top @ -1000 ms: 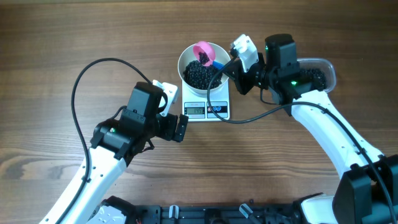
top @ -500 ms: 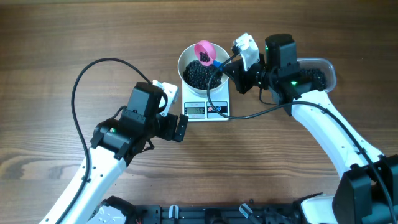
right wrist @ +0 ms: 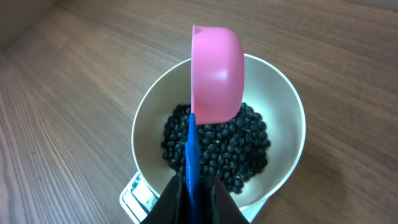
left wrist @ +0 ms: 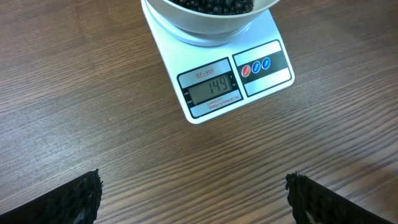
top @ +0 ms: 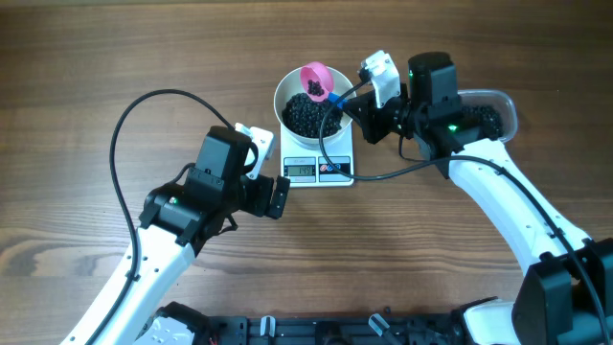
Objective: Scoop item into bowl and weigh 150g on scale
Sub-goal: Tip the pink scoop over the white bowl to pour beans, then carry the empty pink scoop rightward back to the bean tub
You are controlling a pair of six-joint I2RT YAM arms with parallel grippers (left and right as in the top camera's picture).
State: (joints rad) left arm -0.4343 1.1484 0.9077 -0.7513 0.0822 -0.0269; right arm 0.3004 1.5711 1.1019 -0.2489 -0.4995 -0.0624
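Nearest, the left gripper [top: 279,198] hangs above the wooden counter [left wrist: 93,124], jaws released and empty. Beyond, the small flat white rectangular kitchen scale [left wrist: 214,93] reads 149, just under target. On it stands the round white bowl [right wrist: 283,99] holding the tiny round black beans [right wrist: 230,149]. The right gripper [right wrist: 194,193], jaws clenched on the blue handle [right wrist: 191,149] of a small pink plastic scoop [right wrist: 216,74], poises it over the bowl. Judgement: nearly complete; a few beans outstanding.

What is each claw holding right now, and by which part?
The right claw is shut on the pink scoop, pinching the near end of its blue handle. The left claw is open and holds nothing.
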